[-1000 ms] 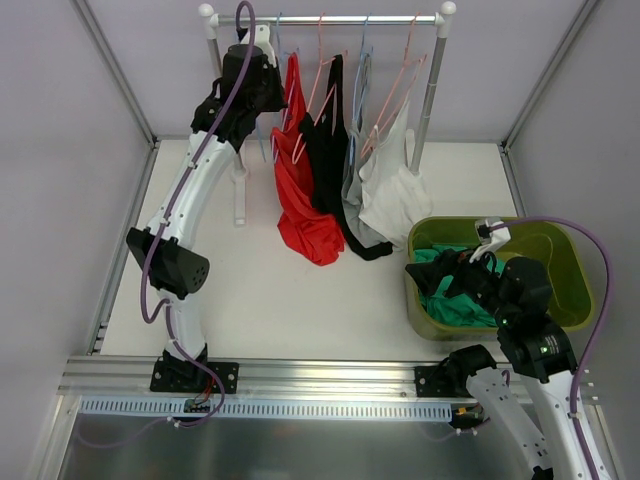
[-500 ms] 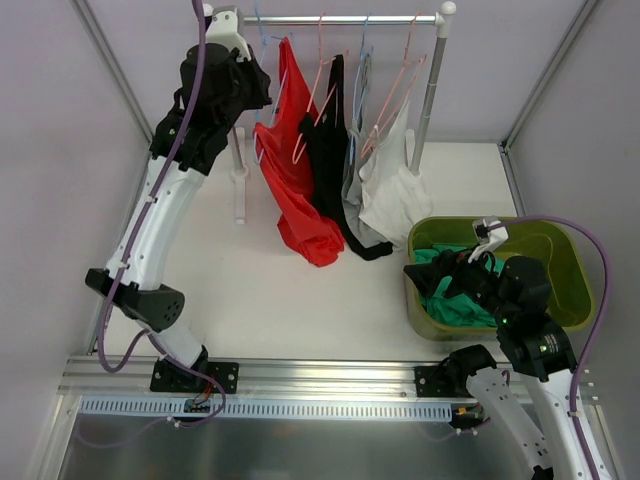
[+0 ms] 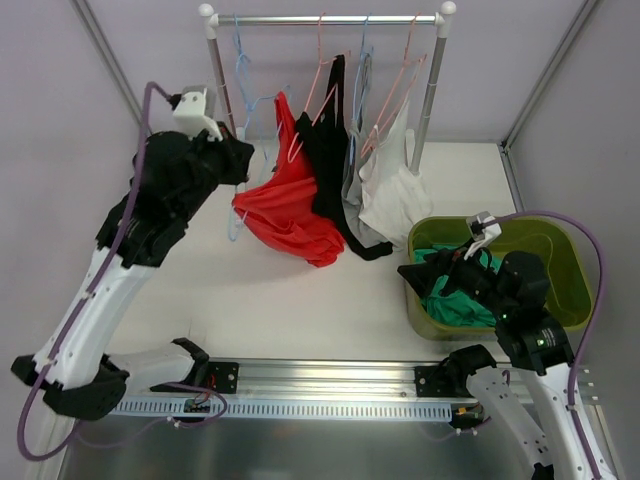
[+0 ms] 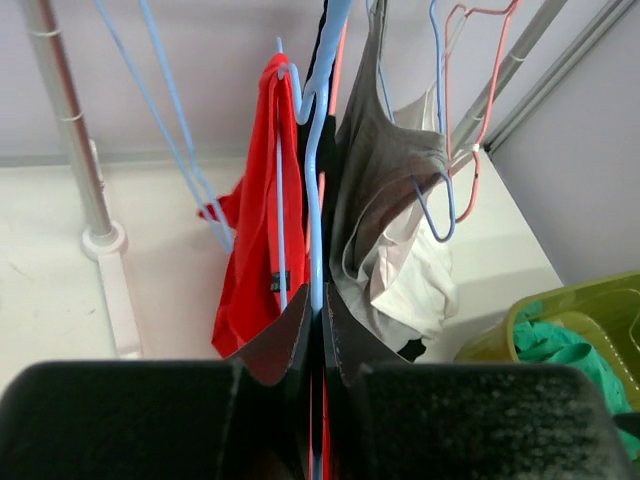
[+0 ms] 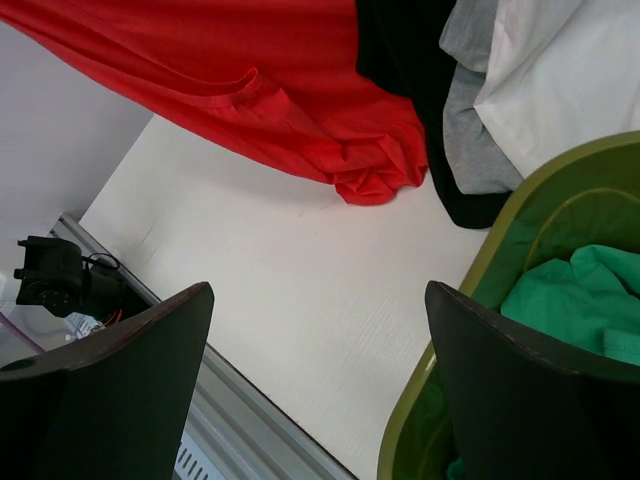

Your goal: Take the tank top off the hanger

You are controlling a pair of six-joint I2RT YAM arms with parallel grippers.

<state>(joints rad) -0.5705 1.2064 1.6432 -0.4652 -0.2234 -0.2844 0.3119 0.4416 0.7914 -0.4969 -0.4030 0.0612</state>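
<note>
Light blue plastic sits pinched in the left gripper (image 4: 315, 322): its dark fingers (image 4: 278, 348) are pressed together on the thin wire-like blue hanger (image 4: 318, 180), which runs straight up out of the clamp; the red tank top (image 4: 250, 250) hangs along that hanger, one strap looped over the bend near its top; from above, the red cloth spreads from a high point among the other garments down and left toward the left gripper, its lower folds resting on the white table (image 3: 260, 290).

Just right of the red top hang a black tank top (image 3: 325, 150), a grey one (image 3: 352, 190) and a white one (image 3: 392, 195), on pink and blue hangers from the silver metal rail (image 3: 330, 18) of the clothes rack; one more bare blue hanger dangles by the rack's left post.

The right gripper (image 5: 315, 310) holds its two black fingers wide apart with nothing between them; it hovers at the left edge of the olive-green plastic bin (image 3: 555, 262), which stands at the table's right side and holds a crumpled green garment (image 5: 590, 290); the red top's hem lies well apart from this gripper, across bare table.
</note>
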